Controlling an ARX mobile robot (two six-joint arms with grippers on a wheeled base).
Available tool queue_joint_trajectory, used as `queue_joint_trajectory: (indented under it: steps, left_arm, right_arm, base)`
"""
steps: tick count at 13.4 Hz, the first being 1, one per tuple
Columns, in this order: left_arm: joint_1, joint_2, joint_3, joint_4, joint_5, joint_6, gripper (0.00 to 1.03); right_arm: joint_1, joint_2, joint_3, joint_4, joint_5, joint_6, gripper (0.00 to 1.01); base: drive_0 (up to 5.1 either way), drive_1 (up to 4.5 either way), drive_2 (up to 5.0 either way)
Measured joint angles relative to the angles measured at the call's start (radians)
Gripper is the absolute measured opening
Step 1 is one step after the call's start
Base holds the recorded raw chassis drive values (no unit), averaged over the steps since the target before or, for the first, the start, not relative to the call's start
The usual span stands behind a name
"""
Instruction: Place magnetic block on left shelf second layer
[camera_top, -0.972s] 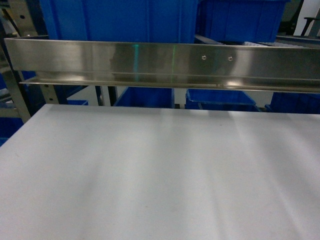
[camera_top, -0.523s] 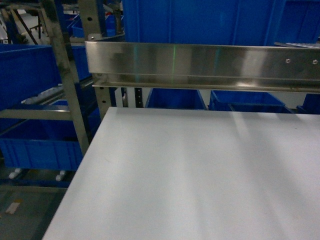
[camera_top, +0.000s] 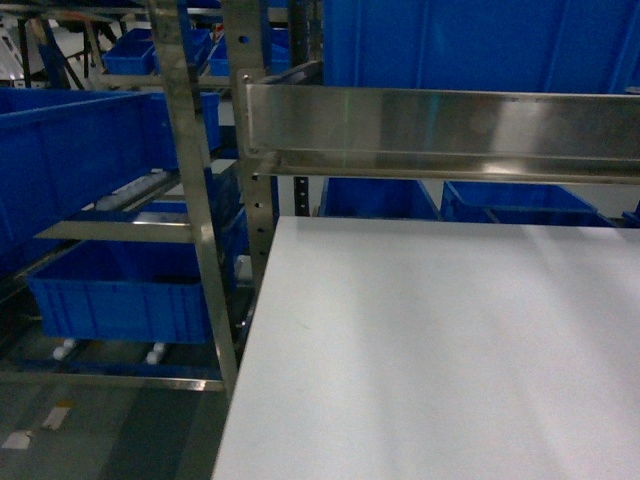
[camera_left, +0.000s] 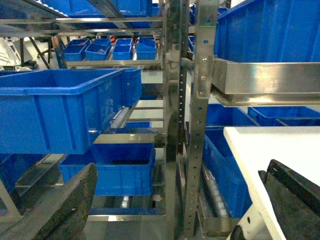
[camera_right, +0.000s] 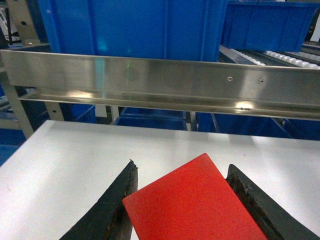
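Right gripper (camera_right: 192, 200) is clamped on the magnetic block (camera_right: 195, 207): in the right wrist view the red face sits between both black fingers (camera_right: 107, 210), hanging over the white worktop (camera_right: 65, 155) and facing the steel rail (camera_right: 160, 80). Grip looks skewed, but only one face shows, so depth of bite can't be judged.

Left gripper (camera_left: 175, 200) is spread wide with nothing in it; fingers (camera_left: 60, 205) frame the left rack.

Head view shows no arms or block. It looks at the worktop's left edge (camera_top: 250, 340) and the steel rack (camera_top: 195, 200) beside it, with perforated posts, crossbars and blue bins (camera_top: 120, 295).

Step in hand, as I read it: carry the block left to the rack; placement not yet started.

Doing it well:
- Target tier: the left wrist view shows crossbars at several heights and a big blue bin (camera_left: 55, 110) on one level. I can't tell from here which level counts as the second layer (camera_left: 135, 137); confirm before reaching.
- Bins fill much of the tiers. Pick a free stretch of rail, not a bin.
- Route the right arm clear of the upright post (camera_left: 200, 125) and the steel rail's end at the worktop corner.
- Roller rails may let the cube roll or tip; set it down flat, low, then release.
- Keep the left arm out of the right arm's path.
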Motion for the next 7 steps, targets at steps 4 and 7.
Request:
queue_joint_trajectory:
  steps: [4, 7]
  left_arm:
    - [0.000, 0.000, 0.000, -0.001, -0.001, 0.000, 0.98]
    - [0.000, 0.000, 0.000, -0.001, -0.001, 0.000, 0.98]
  right_arm:
    - [0.000, 0.000, 0.000, 0.002, 0.000, 0.000, 0.46]
    - [0.000, 0.000, 0.000, 0.002, 0.000, 0.000, 0.46]
  base:
    - [-5.0, 2.48, 2.5]
    - [-5.0, 2.50, 2.5]
